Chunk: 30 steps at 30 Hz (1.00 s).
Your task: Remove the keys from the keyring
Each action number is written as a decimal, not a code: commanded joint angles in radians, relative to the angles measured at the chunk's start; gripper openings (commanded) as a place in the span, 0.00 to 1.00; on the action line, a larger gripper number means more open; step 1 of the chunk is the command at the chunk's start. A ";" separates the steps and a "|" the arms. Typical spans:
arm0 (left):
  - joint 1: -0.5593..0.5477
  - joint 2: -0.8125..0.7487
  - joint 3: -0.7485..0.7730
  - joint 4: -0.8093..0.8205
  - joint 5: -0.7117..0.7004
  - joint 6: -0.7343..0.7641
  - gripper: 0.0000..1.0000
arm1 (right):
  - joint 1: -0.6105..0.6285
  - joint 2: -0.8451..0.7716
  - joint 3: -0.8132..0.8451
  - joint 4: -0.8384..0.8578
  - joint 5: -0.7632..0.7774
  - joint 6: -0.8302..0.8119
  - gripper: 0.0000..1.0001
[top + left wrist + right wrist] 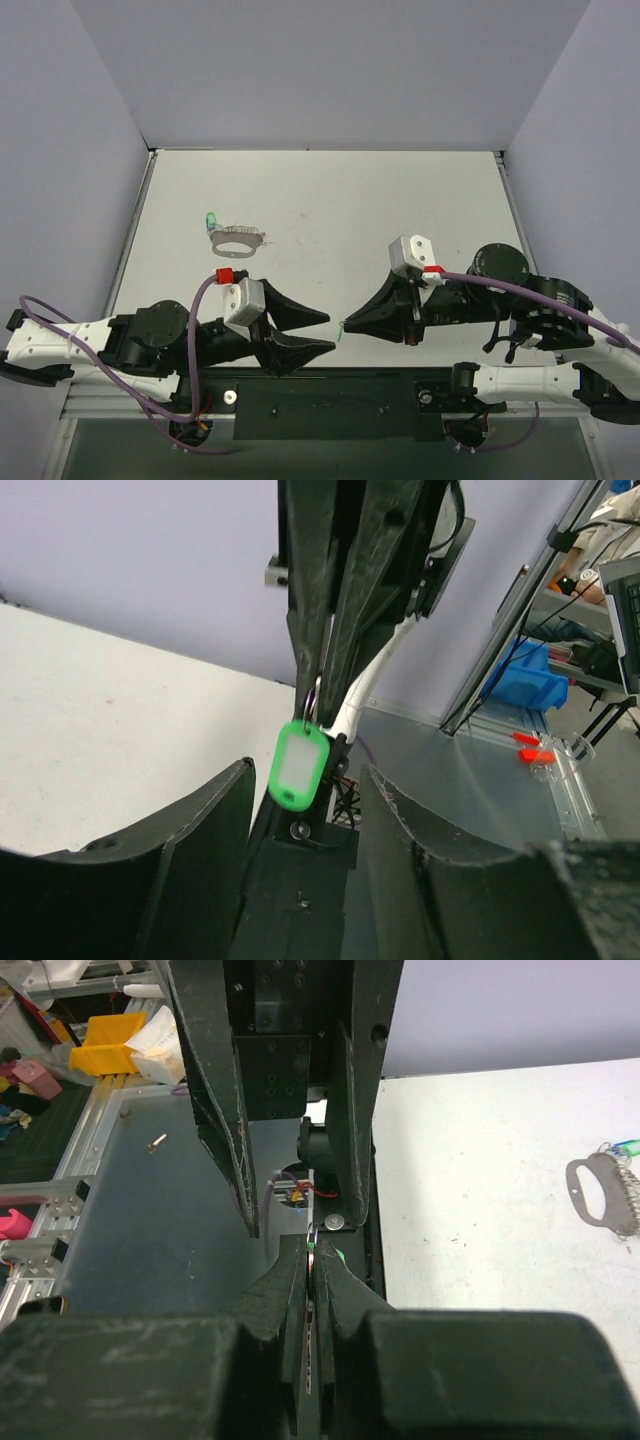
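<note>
The keyring [238,239] lies flat on the white table at the far left, with one green-headed key [211,220] still on its left end. It also shows in the right wrist view [600,1190], with that key [625,1146] beside it. My right gripper [345,327] is shut on another green-headed key [298,765], which hangs from its tips over the table's near edge. In the right wrist view the jaws [313,1255] pinch its thin metal part. My left gripper [328,332] is open and empty, with its fingers [200,830] on either side just below the hanging key and not touching it.
The black mounting rail [330,395] runs along the table's near edge under both grippers. Grey walls [330,70] close the table at the back and sides. Bins and clutter [110,1045] lie off the table.
</note>
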 commanded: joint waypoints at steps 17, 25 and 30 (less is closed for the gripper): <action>0.002 -0.071 -0.016 0.117 0.010 0.124 0.41 | -0.090 0.049 -0.055 0.266 -0.269 0.125 0.00; 0.002 -0.043 0.004 0.121 0.021 0.127 0.37 | -0.090 0.053 -0.056 0.283 -0.272 0.137 0.00; 0.002 -0.036 0.007 0.138 0.027 0.128 0.35 | -0.090 0.055 -0.056 0.292 -0.269 0.151 0.00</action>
